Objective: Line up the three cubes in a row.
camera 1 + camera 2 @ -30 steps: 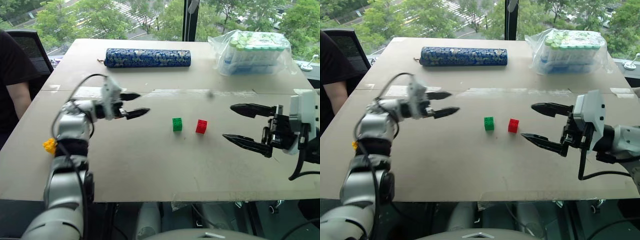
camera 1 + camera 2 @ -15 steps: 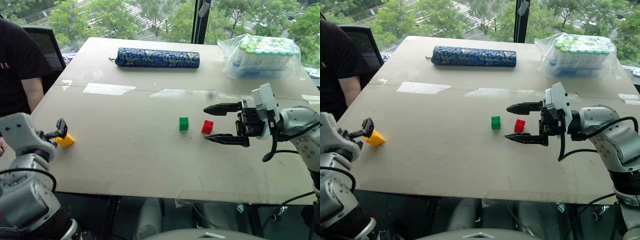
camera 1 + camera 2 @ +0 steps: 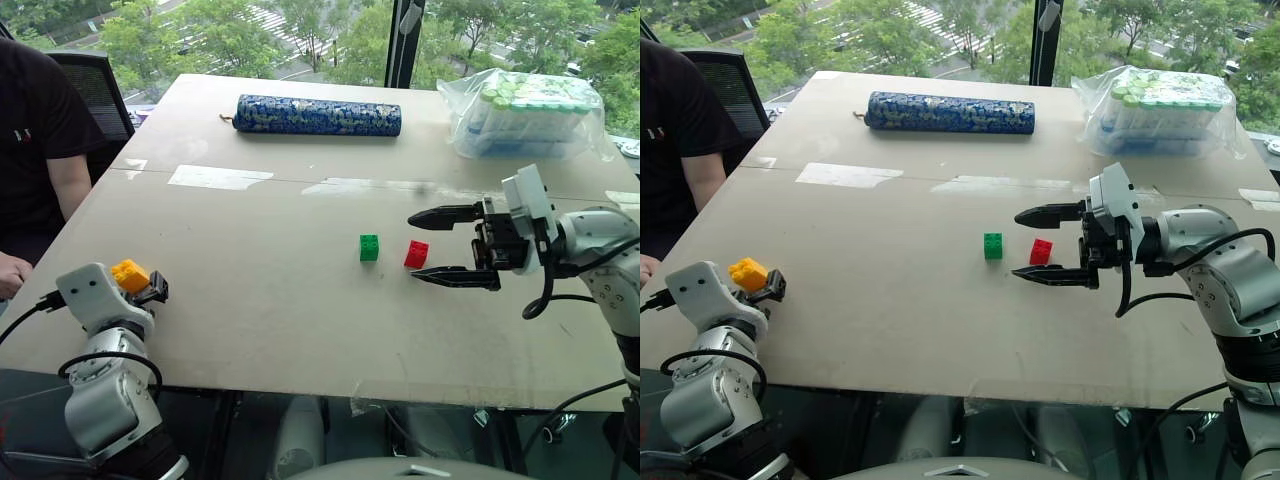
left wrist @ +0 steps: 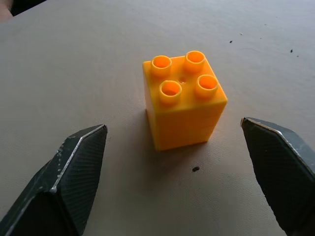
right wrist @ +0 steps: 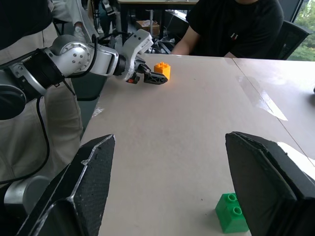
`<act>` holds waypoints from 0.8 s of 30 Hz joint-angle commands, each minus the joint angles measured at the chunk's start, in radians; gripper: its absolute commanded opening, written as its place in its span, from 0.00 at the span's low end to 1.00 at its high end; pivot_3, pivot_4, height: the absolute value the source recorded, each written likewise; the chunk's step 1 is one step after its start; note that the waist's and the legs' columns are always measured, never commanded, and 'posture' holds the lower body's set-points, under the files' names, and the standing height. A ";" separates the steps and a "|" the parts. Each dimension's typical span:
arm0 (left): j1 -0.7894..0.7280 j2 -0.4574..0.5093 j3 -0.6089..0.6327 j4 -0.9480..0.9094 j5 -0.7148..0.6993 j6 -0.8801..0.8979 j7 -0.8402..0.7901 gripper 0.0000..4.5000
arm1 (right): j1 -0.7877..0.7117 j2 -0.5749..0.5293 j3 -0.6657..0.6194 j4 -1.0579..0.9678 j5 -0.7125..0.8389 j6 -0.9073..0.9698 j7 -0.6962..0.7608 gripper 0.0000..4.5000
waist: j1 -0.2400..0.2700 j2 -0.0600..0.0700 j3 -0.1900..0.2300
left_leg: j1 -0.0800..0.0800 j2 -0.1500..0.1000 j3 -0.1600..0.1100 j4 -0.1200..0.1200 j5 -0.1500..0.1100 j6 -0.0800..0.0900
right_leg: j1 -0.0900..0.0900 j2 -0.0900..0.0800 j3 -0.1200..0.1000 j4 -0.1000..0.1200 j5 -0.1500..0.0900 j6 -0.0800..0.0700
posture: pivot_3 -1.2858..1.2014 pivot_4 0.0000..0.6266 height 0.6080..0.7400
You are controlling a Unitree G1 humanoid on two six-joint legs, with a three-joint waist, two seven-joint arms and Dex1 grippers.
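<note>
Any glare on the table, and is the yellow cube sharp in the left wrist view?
Left eye view: pale window glare streaks the table beyond the green cube and red cube. Left wrist view: yellow cube is sharp, with a soft shadow at its base, standing between the left claw's fingers.

table (image 3: pixel 250 330): pale tan top, glossy strip across its middle | blue patterned roll (image 3: pixel 318 115): lies lengthwise near far edge | clear plastic bag of green-capped bottles (image 3: pixel 525 112): far right corner | person in black shirt (image 3: pixel 35 130): seated at left edge | black chair (image 3: pixel 92 95): behind the person
</note>
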 commanded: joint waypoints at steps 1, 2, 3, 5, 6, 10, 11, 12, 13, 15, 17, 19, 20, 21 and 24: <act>-0.011 0.035 -0.012 0.046 -0.008 -0.121 0.001 0.60 | 0.014 -0.018 -0.045 -0.040 0.006 0.003 -0.010 0.82 | 0.000 0.000 0.000 | 0.000 0.000 0.000 0.000 0.000 0.000 | 0.000 0.000 0.000 0.000 0.000 0.000 | 0.52 0.24 1.00; -0.014 0.043 -0.015 0.066 -0.011 -0.138 0.000 0.47 | 0.019 -0.019 -0.046 -0.043 0.005 0.004 -0.013 0.82 | 0.000 0.000 0.000 | 0.000 0.000 0.000 0.000 0.000 0.000 | 0.000 0.000 0.000 0.000 0.000 0.000 | 0.52 0.24 1.00; -0.013 0.051 -0.021 0.080 -0.010 -0.154 0.001 0.35 | 0.025 -0.021 -0.049 -0.047 0.006 0.005 -0.017 0.82 | 0.000 0.000 0.000 | 0.000 0.000 0.000 0.000 0.000 0.000 | 0.000 0.000 0.000 0.000 0.000 0.000 | 0.52 0.24 1.00; -0.006 0.063 -0.034 0.096 -0.016 -0.184 -0.005 0.26 | 0.039 -0.024 -0.060 -0.059 0.012 0.012 -0.029 0.82 | 0.000 0.000 0.000 | 0.000 0.000 0.000 0.000 0.000 0.000 | 0.000 0.000 0.000 0.000 0.000 0.000 | 0.52 0.24 1.00; 0.001 0.073 -0.045 0.100 -0.020 -0.201 -0.017 0.26 | 0.048 -0.027 -0.066 -0.066 0.014 0.014 -0.035 0.82 | 0.000 0.000 0.000 | 0.000 0.000 0.000 0.000 0.000 0.000 | 0.000 0.000 0.000 0.000 0.000 0.000 | 0.52 0.24 1.00; -0.019 0.129 -0.092 0.117 -0.183 -0.234 -0.249 0.26 | 0.121 -0.039 -0.101 -0.097 0.002 0.012 -0.064 0.82 | 0.003 0.000 0.000 | -0.001 0.000 0.000 0.000 0.000 0.000 | 0.000 0.000 -0.001 -0.001 0.000 0.000 | 0.52 0.24 1.00; -0.022 0.176 -0.144 0.136 -0.212 -0.255 -0.374 0.26 | 0.155 -0.043 -0.116 -0.104 -0.017 -0.004 -0.077 0.82 | 0.004 0.000 0.000 | -0.001 0.000 0.000 0.000 0.000 0.000 | 0.000 -0.001 -0.002 -0.001 0.000 0.000 | 0.52 0.24 1.00; -0.021 0.210 -0.181 0.149 -0.226 -0.270 -0.454 0.26 | 0.177 -0.045 -0.126 -0.109 -0.030 -0.014 -0.086 0.82 | 0.006 0.000 0.000 | -0.001 0.000 0.000 0.000 0.000 0.000 | 0.000 -0.001 -0.002 -0.001 0.000 0.000 | 0.52 0.24 1.00; -0.027 0.257 -0.233 0.180 -0.253 -0.278 -0.572 0.26 | 0.204 -0.041 -0.145 -0.113 -0.039 -0.023 -0.104 0.82 | 0.005 0.000 0.000 | -0.001 0.000 -0.001 0.000 0.000 0.000 | 0.000 -0.001 -0.003 -0.001 0.000 0.000 | 0.52 0.24 1.00; -0.088 0.398 -0.376 0.308 -0.247 -0.323 -0.854 0.26 | 0.257 -0.043 -0.185 -0.120 -0.037 -0.021 -0.129 0.82 | 0.003 0.001 0.001 | -0.001 0.000 0.000 -0.001 0.000 0.000 | 0.000 -0.001 -0.002 -0.001 0.000 0.000 | 0.52 0.24 1.00; -0.209 0.492 -0.499 0.482 -0.223 -0.404 -1.101 0.26 | 0.306 -0.055 -0.215 -0.134 -0.043 -0.028 -0.135 0.82 | 0.005 0.002 0.001 | 0.000 -0.001 0.000 -0.001 0.000 0.000 | 0.000 0.000 -0.002 -0.001 0.000 0.000 | 0.52 0.24 1.00; -0.356 0.532 -0.611 0.691 -0.157 -0.556 -1.274 0.26 | 0.344 -0.061 -0.241 -0.155 -0.042 -0.032 -0.140 0.82 | 0.002 0.002 0.001 | 0.000 -0.001 0.000 -0.001 0.000 0.000 | 0.000 0.000 -0.002 -0.002 0.000 -0.001 | 0.52 0.24 1.00; -0.428 0.540 -0.665 0.796 -0.112 -0.644 -1.346 0.26 | 0.358 -0.060 -0.253 -0.167 -0.040 -0.030 -0.152 0.82 | 0.004 0.002 0.001 | -0.001 -0.001 0.000 -0.001 0.000 0.000 | 0.000 0.000 -0.002 -0.002 0.000 -0.001 | 0.52 0.24 1.00; -0.510 0.533 -0.712 0.909 -0.073 -0.718 -1.402 0.26 | 0.370 -0.059 -0.265 -0.181 -0.037 -0.022 -0.169 0.82 | 0.002 0.002 0.001 | -0.001 -0.001 -0.001 0.000 0.000 0.000 | 0.000 0.001 -0.003 -0.002 0.000 -0.001 | 0.52 0.24 1.00; -0.701 0.483 -0.788 1.165 -0.002 -0.873 -1.486 0.26 | 0.404 -0.060 -0.291 -0.214 -0.037 -0.015 -0.200 0.82 | 0.002 0.002 0.001 | -0.002 -0.001 0.000 0.000 0.000 0.000 | -0.001 0.001 -0.001 -0.003 0.000 0.000 | 0.52 0.24 1.00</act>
